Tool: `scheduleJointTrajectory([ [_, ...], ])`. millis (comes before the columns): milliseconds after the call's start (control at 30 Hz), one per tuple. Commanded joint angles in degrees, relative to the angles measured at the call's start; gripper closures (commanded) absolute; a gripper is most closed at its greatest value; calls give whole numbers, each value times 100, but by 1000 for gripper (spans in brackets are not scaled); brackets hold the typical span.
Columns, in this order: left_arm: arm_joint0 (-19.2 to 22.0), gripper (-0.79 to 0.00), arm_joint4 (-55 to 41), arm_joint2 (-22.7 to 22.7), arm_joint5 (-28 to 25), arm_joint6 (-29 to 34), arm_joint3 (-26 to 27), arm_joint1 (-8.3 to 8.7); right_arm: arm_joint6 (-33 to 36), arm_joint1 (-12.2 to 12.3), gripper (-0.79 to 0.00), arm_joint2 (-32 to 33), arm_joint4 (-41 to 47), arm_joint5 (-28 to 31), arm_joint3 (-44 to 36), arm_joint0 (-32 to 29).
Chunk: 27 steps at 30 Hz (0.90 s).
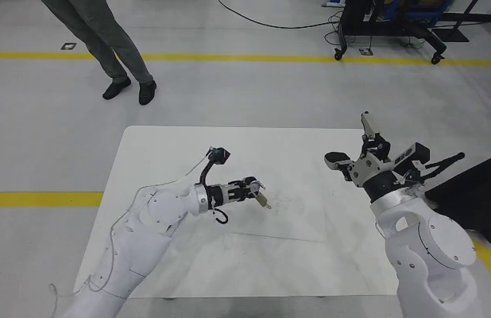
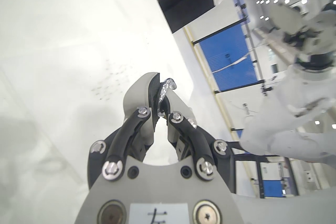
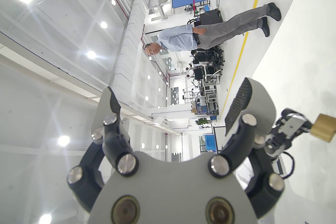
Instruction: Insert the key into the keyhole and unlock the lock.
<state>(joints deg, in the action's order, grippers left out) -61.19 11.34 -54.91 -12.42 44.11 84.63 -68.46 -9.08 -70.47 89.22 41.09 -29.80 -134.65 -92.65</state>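
- Over the left half of the table (image 1: 309, 270), the lock (image 3: 324, 128) is held by the left gripper (image 2: 160, 89), whose fingers are closed on what seems to be the silver shackle (image 2: 168, 83); the brass body juts out past the fingertips.
- Because only thin, rounded metal is pinched, the body could probably swing or twist in the grip once the key is turned in it, and the unlocking could be spoiled.
- Which way the keyhole faces cannot be told, so a misjudged approach angle is a fair risk.
- Over the right side of the table, well apart from the lock, the right gripper (image 3: 178, 86) is raised with its jaws spread wide and nothing between them.
- It is empty, and the key seems to be already in the lock; a shallow or skewed pinch on so small a thing could let it slip or tilt.
- When the two arms are brought together, a knock between fingers could jar the lock loose.
- A plain white tabletop is seen, with faint scuff marks (image 2: 110, 80).
- Beyond it, grey floor is crossed by a yellow line (image 1: 230, 57), and a black wheeled frame (image 1: 388, 28) stands at the far right.
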Motion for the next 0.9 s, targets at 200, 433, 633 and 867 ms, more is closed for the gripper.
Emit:
scheduleJointTrajectory([
  [200, 631, 0, 660, 933, 41, -608, -1041, -322, 1, 0, -785, 1, -2, 1, 0, 0],
  [433, 780, -785, 654, 782, 32, -315, -1343, -305, 1, 0, -785, 1, -2, 1, 0, 0],
  [633, 549, -785, 262, 312, -24, -84, -1141, -179, 1, 0, -785, 1, -2, 1, 0, 0],
  [867, -162, -785, -775, -714, 89, -168, -602, 43, 1, 0, -785, 1, -2, 1, 0, 0],
])
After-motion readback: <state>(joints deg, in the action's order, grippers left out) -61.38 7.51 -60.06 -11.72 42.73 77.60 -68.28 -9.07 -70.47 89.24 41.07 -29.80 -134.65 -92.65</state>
